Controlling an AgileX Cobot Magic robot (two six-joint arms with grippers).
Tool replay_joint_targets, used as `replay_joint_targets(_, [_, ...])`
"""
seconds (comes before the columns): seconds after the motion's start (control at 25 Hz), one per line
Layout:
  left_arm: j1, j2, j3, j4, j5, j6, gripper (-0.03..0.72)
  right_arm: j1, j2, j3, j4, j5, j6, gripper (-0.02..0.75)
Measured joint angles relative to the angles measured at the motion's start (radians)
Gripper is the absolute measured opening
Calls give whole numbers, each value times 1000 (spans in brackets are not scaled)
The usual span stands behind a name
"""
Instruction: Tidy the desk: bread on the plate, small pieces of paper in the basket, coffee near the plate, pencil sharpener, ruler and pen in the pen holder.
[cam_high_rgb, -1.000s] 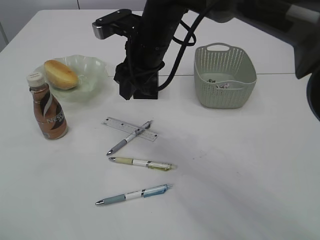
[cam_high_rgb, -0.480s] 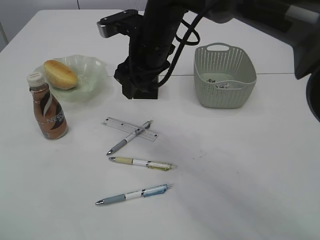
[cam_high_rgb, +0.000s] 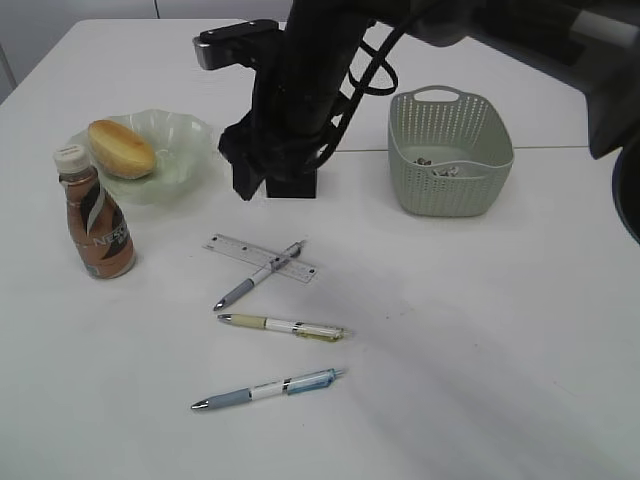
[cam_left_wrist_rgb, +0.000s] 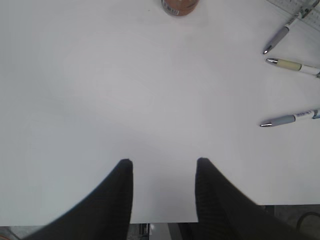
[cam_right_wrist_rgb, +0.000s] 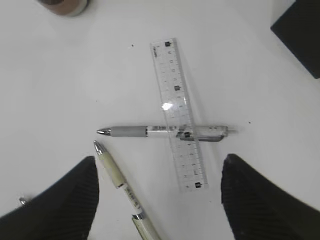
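My right gripper (cam_right_wrist_rgb: 159, 167) hangs open and empty above the clear ruler (cam_right_wrist_rgb: 172, 85), which lies crossed over a grey pen (cam_right_wrist_rgb: 135, 131). A yellowish pen (cam_right_wrist_rgb: 116, 175) lies between the fingers below. The right arm (cam_high_rgb: 295, 90) covers most of the black pen holder (cam_high_rgb: 297, 186). The bread (cam_high_rgb: 121, 148) rests on the green plate (cam_high_rgb: 190, 150), with the coffee (cam_high_rgb: 97, 225) just in front of it. Paper scraps (cam_high_rgb: 440, 168) lie in the basket (cam_high_rgb: 450, 195). My left gripper (cam_left_wrist_rgb: 162, 162) is open over bare desk (cam_left_wrist_rgb: 125, 90). No pencil sharpener is in view.
A blue pen (cam_high_rgb: 268, 389) lies nearest the front, below the yellowish pen (cam_high_rgb: 283, 326) and the grey pen (cam_high_rgb: 255, 277). The desk's near edge shows just behind my left fingers (cam_left_wrist_rgb: 215, 195). The basket stands right of the pen holder.
My right gripper's jaws have spread wider and the right arm has shifted slightly to the left over the pen holder. The things on the desk have not moved.
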Motion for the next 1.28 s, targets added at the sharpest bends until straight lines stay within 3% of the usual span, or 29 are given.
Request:
replay_joint_targets(0.32, [0,0,0,0,0,0,307,-11,0,0,65,0,-128,559])
replay_joint_targets(0.64, [0,0,0,6,0,0,307,-86,40,0,74,0,-212,559])
replay_joint_targets(1.28, [0,0,0,8,0,0,307,-73,175,-67,132,-2,-318,561])
